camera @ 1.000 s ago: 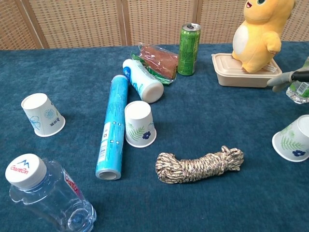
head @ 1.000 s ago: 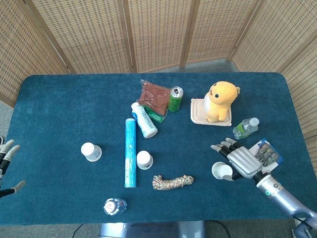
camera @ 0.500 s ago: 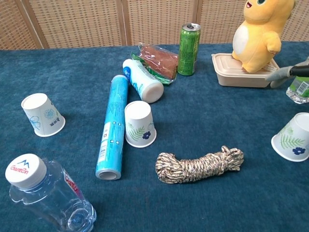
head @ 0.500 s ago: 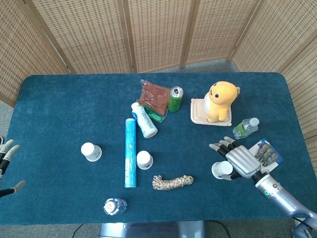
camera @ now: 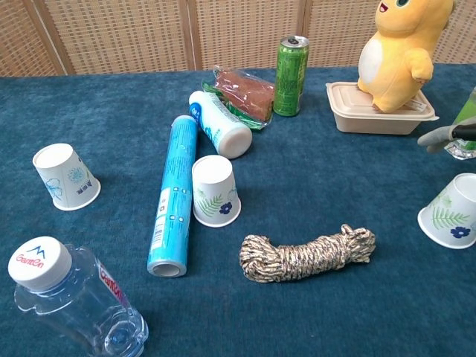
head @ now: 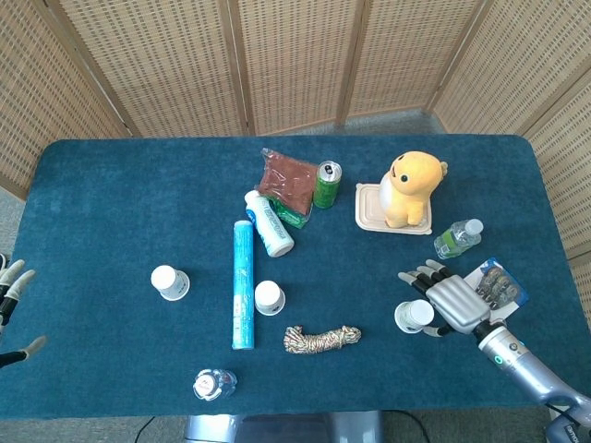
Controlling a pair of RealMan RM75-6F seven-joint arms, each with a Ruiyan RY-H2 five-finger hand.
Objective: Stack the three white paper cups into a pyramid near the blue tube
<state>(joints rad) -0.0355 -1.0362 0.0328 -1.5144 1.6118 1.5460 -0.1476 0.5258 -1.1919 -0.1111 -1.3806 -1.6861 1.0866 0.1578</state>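
Three white paper cups stand upside down on the blue table. One cup (head: 170, 281) (camera: 65, 177) is left of the blue tube (head: 242, 284) (camera: 172, 195). A second cup (head: 269, 297) (camera: 216, 191) sits just right of the tube. The third cup (head: 413, 316) (camera: 452, 212) is far right, tilted a little. My right hand (head: 448, 300) lies right beside that cup with its fingers spread; only a fingertip (camera: 445, 135) shows in the chest view. My left hand (head: 11, 288) shows at the left edge, off the table, fingers apart and holding nothing.
A coiled rope (head: 321, 339) lies between the middle and right cups. A clear water bottle (head: 214, 383) is at the front. A white bottle (head: 270, 224), a green can (head: 326, 185), a snack bag (head: 286, 175), a yellow plush (head: 409, 187) on a container and a small bottle (head: 457, 238) stand behind.
My right hand has shifted slightly right and its fingertips have dropped lower in the chest view. The right cup has nudged a little. The left hand has not moved.
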